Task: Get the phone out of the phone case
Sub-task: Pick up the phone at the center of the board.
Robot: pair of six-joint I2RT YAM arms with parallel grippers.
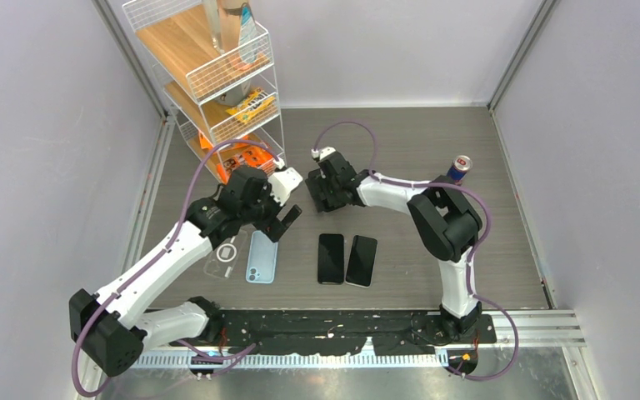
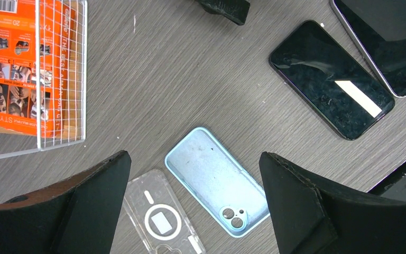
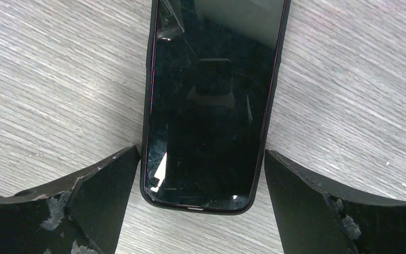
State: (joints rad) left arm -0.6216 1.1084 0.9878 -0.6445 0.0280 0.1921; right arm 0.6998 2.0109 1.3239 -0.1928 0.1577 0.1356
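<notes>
Black-cased phone [image 3: 206, 106] being straddled on the surface [image 3: 349, 79].
Right fingers [image 3: 103, 182] are being held apart at its sides; left fingers [image 2: 92, 188], also apart, are being hovered over a blue case [image 2: 211, 177].

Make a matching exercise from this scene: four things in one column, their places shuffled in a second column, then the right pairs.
Things
1. clear case
2. can
3. phone in black case
4. orange box

Places
A. inside the wire rack
B. between the right fingers
C. upright near the right edge of the table
D. flat beside the light blue case

Pairs: 1-D, 2-C, 3-B, 4-A
</notes>
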